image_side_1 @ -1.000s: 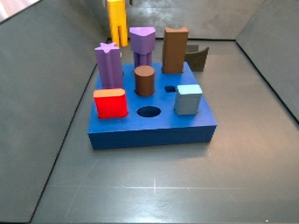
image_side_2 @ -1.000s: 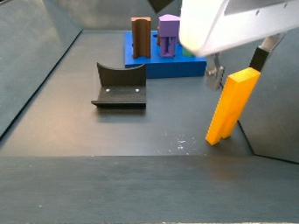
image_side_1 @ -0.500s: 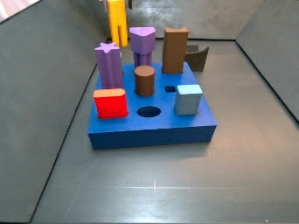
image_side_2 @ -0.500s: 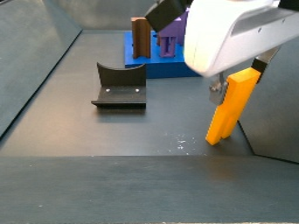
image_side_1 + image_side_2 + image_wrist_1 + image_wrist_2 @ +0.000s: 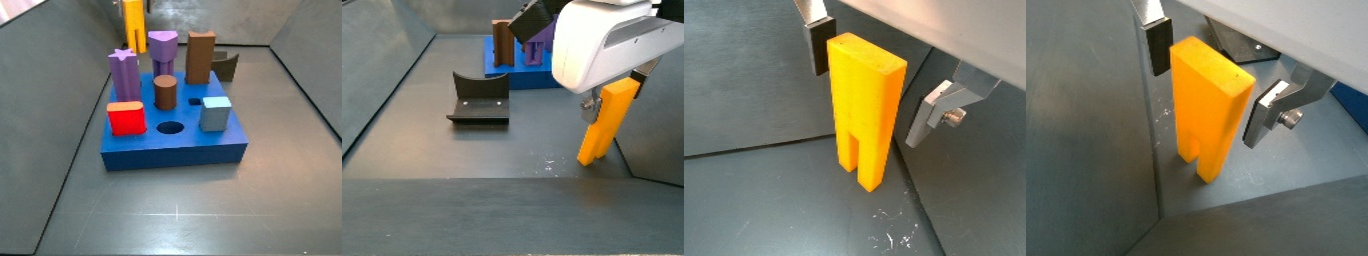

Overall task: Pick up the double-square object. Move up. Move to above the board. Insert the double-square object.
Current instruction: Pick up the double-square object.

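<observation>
Wrist views: gripper (image 5: 871,82) fingers (image 5: 816,50) straddle the upright double-square object (image 5: 865,105), released, not touching. I worry closing off-square could topple it on the surface (image 5: 751,90).

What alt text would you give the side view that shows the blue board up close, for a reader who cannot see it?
A thick blue board sits on a dark floor, holding two purple pegs, two brown pegs, a red block and a grey-blue block, with a round hole open near its front. Behind it stands the orange-yellow double-square object; the gripper there cannot be made out.
</observation>
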### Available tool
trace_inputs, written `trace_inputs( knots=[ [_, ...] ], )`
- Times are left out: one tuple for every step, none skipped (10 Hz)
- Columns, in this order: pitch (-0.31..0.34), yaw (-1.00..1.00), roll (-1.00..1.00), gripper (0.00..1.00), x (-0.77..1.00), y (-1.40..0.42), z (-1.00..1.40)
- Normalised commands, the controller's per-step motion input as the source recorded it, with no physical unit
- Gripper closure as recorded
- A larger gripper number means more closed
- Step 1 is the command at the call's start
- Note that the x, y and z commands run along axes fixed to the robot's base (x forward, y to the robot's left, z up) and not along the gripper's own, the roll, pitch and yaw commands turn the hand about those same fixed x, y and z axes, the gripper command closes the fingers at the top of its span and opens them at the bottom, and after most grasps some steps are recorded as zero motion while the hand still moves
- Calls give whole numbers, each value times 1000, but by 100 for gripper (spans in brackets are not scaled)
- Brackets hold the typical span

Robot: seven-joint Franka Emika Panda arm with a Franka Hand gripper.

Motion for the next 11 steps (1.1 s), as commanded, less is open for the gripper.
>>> trace_inputs(
  knots=[
    [-6,0,0,0,-9,0,0],
    [0,0,0,0,0,0,0],
    [0,0,0,100,0,0,0],
    [0,0,0,100,0,0,0],
    [0,0,0,100,0,0,0],
    [0,0,0,100,0,0,0],
    [0,0,0,100,0,0,0],
    [0,0,0,100,0,0,0],
    [0,0,0,100,0,0,0],
    [0,0,0,100,0,0,0],
    [0,0,0,100,0,0,0]
  ],
)
